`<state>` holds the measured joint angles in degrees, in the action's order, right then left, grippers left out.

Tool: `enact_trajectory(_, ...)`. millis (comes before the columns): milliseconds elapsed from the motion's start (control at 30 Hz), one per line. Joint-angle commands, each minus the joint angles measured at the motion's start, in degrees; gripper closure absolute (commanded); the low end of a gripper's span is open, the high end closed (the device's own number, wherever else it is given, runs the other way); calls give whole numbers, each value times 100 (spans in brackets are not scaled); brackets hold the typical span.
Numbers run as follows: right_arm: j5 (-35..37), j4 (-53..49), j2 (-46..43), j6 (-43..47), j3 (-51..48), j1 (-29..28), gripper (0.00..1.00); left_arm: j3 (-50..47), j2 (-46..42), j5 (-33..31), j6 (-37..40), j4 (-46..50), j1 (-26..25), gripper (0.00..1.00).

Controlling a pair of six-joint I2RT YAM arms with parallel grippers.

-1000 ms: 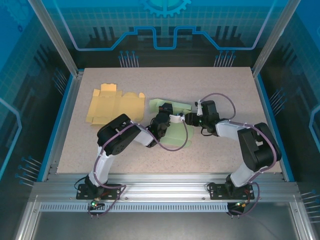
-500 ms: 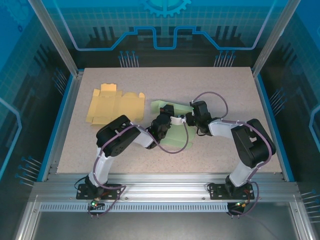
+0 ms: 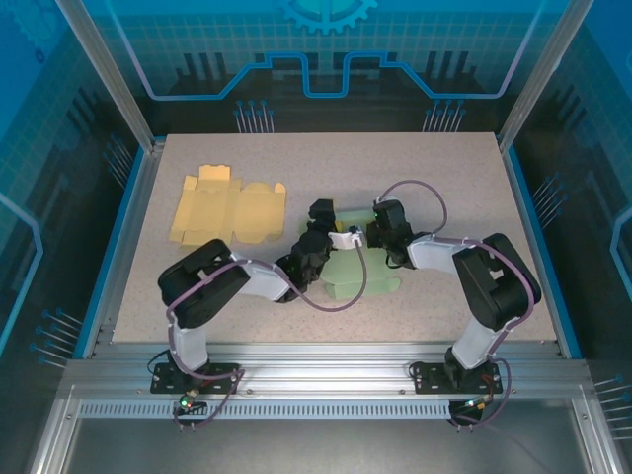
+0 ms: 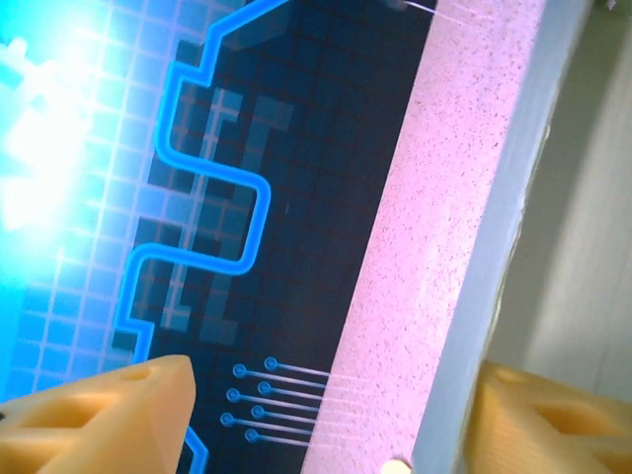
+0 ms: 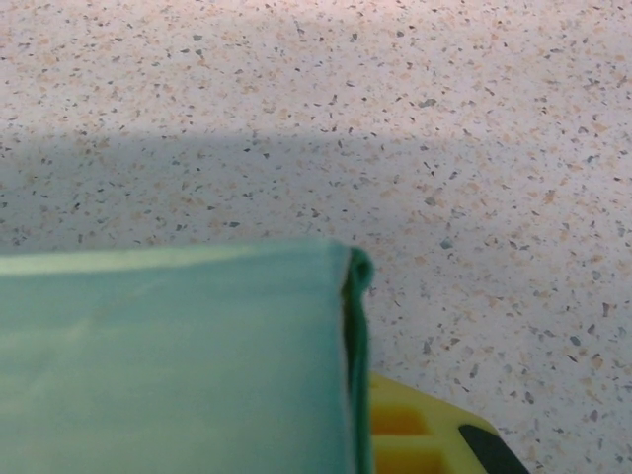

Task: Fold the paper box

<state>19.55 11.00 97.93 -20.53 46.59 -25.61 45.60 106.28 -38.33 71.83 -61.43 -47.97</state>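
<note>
On the table (image 3: 444, 168), toward the left rear: a flat blank (image 3: 225, 209). Right of it, near the middle and a little apart from it: the box (image 3: 346, 272). Above the box's rear left part: the left jaws, standing wide. At its rear right edge, closed against the paper: the right jaws. Left arm in from the near left, right arm from the near right.

At the top view's centre both arms (image 3: 439, 253) cover much of the green paper box (image 3: 348, 278). In the right wrist view it runs blurred off the left and bottom edges, perhaps pinched beside a yellow finger (image 5: 410, 439) cropped below.
</note>
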Motion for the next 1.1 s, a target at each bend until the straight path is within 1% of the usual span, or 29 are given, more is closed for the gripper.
enact_trajectory(0, 310, -371, -144, 131, 223, -76, 100, -224, -952, -418, -1249, 139, -266, 14)
enact_trajectory(67, 354, -685, -210, 241, 349, -71, 100, -321, -1462, -579, -1934, 678, -382, 7)
enact_trajectory(100, 342, -856, -257, 342, 539, -75, 100, -354, -1781, -610, -2406, 1099, -411, 2)
enact_trajectory(200, 385, -1299, -426, 528, 758, -75, 100, -343, -2607, -385, -3851, 2601, -390, 1)
enact_trajectory(267, 452, -1469, -570, 551, 812, -54, 100, -358, -3052, -279, -4537, 3126, -385, 1)
enact_trajectory(333, 315, -1546, -707, 571, 796, -11, 100, -375, -3460, -160, -5146, 3514, -374, 1)
enact_trajectory(433, 17, -1733, -866, 661, 787, 21, 100, -395, -4000, 190, -6131, 4010, -278, 1)
enact_trajectory(500, -146, -1918, -969, 726, 776, 21, 100, -439, -4291, 516, -6803, 4285, -111, 1)
enact_trajectory(567, -205, -1939, -1122, 645, 670, 23, 100, -500, -4449, 639, -7321, 4439, 58, 1)
enact_trajectory(600, -300, -1891, -1227, 666, 575, 21, 100, -517, -4503, 627, -7553, 4537, 145, 1)
enact_trajectory(667, -263, -1796, -1422, 672, 414, 31, 100, -544, -4568, 621, -7866, 4712, 263, 1)
enact_trajectory(700, -267, -1701, -1517, 702, 173, 44, 100, -565, -4565, 618, -7986, 4786, 315, 1)
enact_trajectory(800, -388, -1569, -1708, 811, -33, 132, 100, -634, -4497, 604, -8319, 4872, 393, 1)
enact_trajectory(900, -586, -1624, -1846, 909, 18, 192, 100, -808, -4383, 580, -8662, 4722, 405, 1)
enact_trajectory(1067, -759, -1264, -2211, 847, -394, 356, 100, -1016, -4231, 566, -8999, 4433, 460, 1)
